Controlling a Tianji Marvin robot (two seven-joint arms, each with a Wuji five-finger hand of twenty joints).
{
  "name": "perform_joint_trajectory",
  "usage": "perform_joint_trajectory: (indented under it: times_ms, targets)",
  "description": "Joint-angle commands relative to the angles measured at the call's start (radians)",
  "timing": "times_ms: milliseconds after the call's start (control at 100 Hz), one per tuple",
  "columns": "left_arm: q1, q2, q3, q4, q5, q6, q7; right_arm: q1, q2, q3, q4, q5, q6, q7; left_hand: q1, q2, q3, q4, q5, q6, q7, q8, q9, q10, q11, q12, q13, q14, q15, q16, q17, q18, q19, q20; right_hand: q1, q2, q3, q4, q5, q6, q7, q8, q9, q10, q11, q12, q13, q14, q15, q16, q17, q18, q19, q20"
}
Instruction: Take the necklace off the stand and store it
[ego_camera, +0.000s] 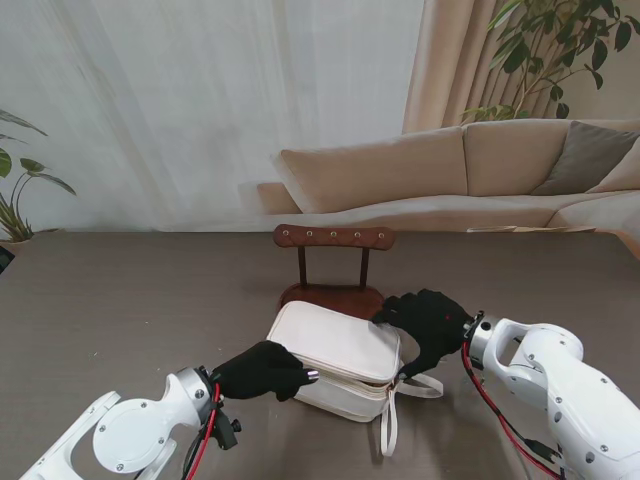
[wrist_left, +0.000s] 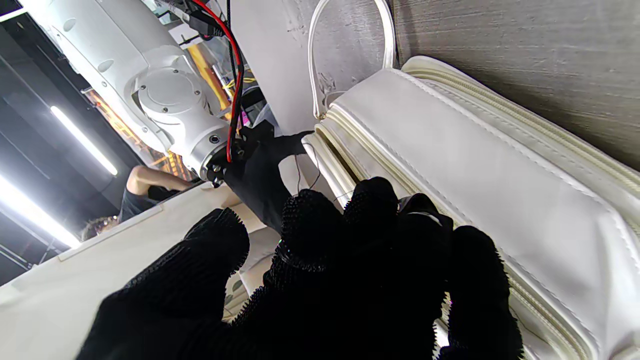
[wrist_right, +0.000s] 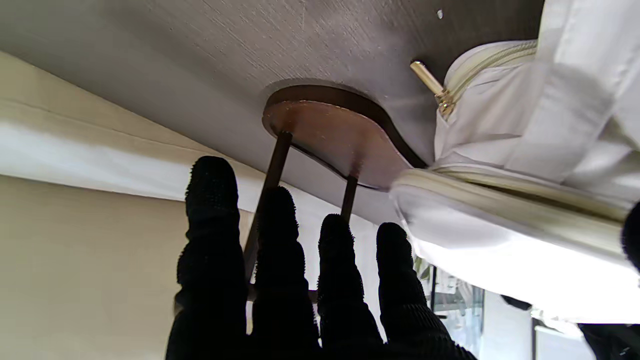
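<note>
Grey-brown wood-grain table top (ego_camera: 120, 300) fills the near half of the room, with a beige sofa (ego_camera: 470, 165), sheer white curtains (ego_camera: 200, 100) and leafy plants (ego_camera: 555, 45) behind it.

At the middle of the table lies a white zip pouch (ego_camera: 335, 358), and everything else is placed from it. The necklace cannot be made out in any view; a few thin dark threads show at the pouch's corner in the left wrist view, too fine to identify. The pouch's lid (wrist_left: 480, 165) lies flat over the body. Its cream zipper (wrist_left: 525, 120) runs along the edge, and a gold zipper pull (wrist_right: 428, 80) sticks out at one corner. A white wrist strap (ego_camera: 392, 415) loops from the pouch's near right corner onto the table.

Just beyond the pouch, touching or nearly touching its far edge, stands the dark wooden necklace stand (ego_camera: 333, 262): an oval base, two thin upright posts and a crossbar studded with small pegs. The bar looks bare.

The left hand (ego_camera: 262, 370), in a black glove, rests at the pouch's near left edge with its fingers (wrist_left: 370, 210) curled together against the lid; whether they grip anything I cannot tell. The right hand (ego_camera: 428, 325), also in a black glove, is at the pouch's far right corner, its fingers (wrist_right: 280, 235) straight and side by side, the thumb reaching towards the pouch; I cannot tell whether it pinches the fabric.
</note>
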Motion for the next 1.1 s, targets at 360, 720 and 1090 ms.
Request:
perform_joint_trajectory:
  times_ms: [360,720,1090]
  targets:
    - [0.008,0.001,-0.007,-0.01,0.001,0.01,-0.028,0.104,0.005,-0.137,0.111,0.002,0.038,-0.059,-0.028,-0.017,-0.007,0.014,0.032,0.018,0.034,0.0,0.025,0.004,0.01,0.001,0.034,0.046,-0.013,0.013,0.002,-0.046,0.056,0.005,0.193,-0.095,-0.006,0.043,-0.045,-0.118,0.049,-0.007,0.028,-0.015,0.047,-0.018,0.079,0.006,0.031,-0.011,-0.337,-0.006,0.067,-0.002]
    - [0.048,-0.003,-0.048,-0.029,0.016,0.001,-0.003,0.112,-0.032,-0.23,0.189,0.159,0.04,-0.115,-0.032,-0.022,-0.003,0.015,0.04,0.02,0.046,0.004,0.036,0.002,0.016,0.002,0.043,0.047,-0.009,0.012,0.012,-0.041,0.06,0.006,0.278,-0.065,-0.06,0.032,0.032,-0.247,0.113,0.04,0.204,-0.069,0.054,-0.017,0.24,0.009,0.077,0.018,-0.227,0.0,0.228,0.011]
    - [0.132,-0.005,-0.129,-0.109,0.059,-0.02,0.018,0.108,-0.057,-0.314,0.166,0.223,0.058,-0.14,-0.038,-0.021,-0.002,0.014,0.042,0.013,0.056,0.009,0.041,-0.004,0.018,0.003,0.051,0.045,-0.01,0.008,0.02,-0.039,0.063,0.005,0.308,-0.002,-0.107,0.039,0.029,-0.245,0.128,0.048,0.219,-0.07,0.06,-0.011,0.262,-0.007,0.093,0.028,-0.211,-0.008,0.258,0.009]
